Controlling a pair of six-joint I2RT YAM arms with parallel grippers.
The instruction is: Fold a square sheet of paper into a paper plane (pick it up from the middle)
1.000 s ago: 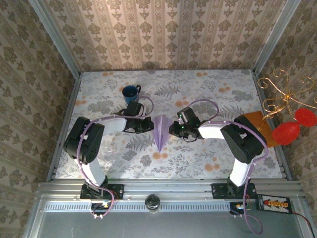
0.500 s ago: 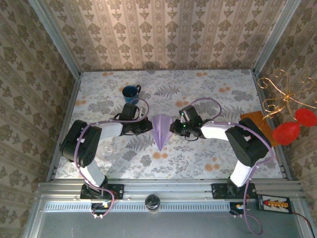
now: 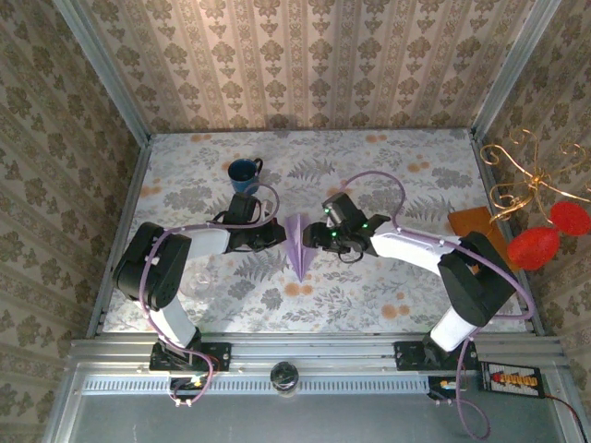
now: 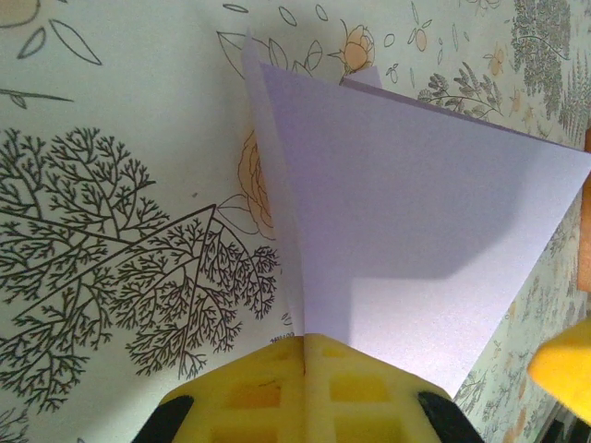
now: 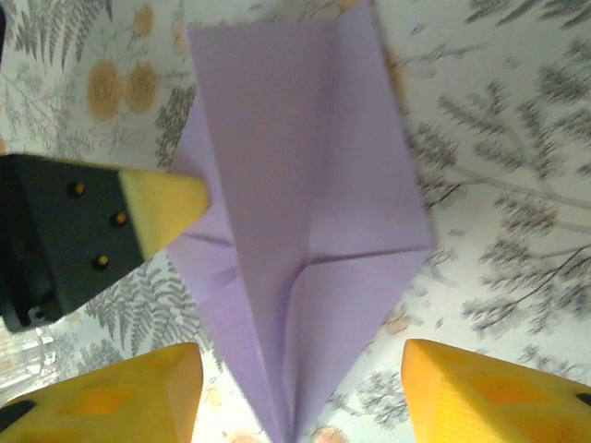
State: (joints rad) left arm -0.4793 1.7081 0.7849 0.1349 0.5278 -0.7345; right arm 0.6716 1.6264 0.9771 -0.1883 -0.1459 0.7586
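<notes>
The square sheet of paper is folded into a slim pale lilac paper plane [image 3: 297, 244] at the table's middle, with its pointed nose toward the near edge. My left gripper [image 3: 280, 234] is shut on the plane's left wing. In the left wrist view the paper [image 4: 406, 212] comes out from between the closed yellow fingers [image 4: 351, 388]. My right gripper [image 3: 319, 237] hovers at the plane's right side. Its jaws stand open, one on each side of the creased body [image 5: 295, 212], and its yellow fingertips [image 5: 499, 397] are clear of the paper.
A blue mug [image 3: 245, 171] stands behind the left gripper. An orange-brown flat rectangle [image 3: 473, 231] lies at the table's right edge, beside a gold wire stand with red balls [image 3: 536, 245]. Patterned walls close the table on three sides.
My right gripper has opened and let go of the paper, and its arm has risen a little beside the plane. The plane spread wide, then narrowed again. The left gripper stays shut.
</notes>
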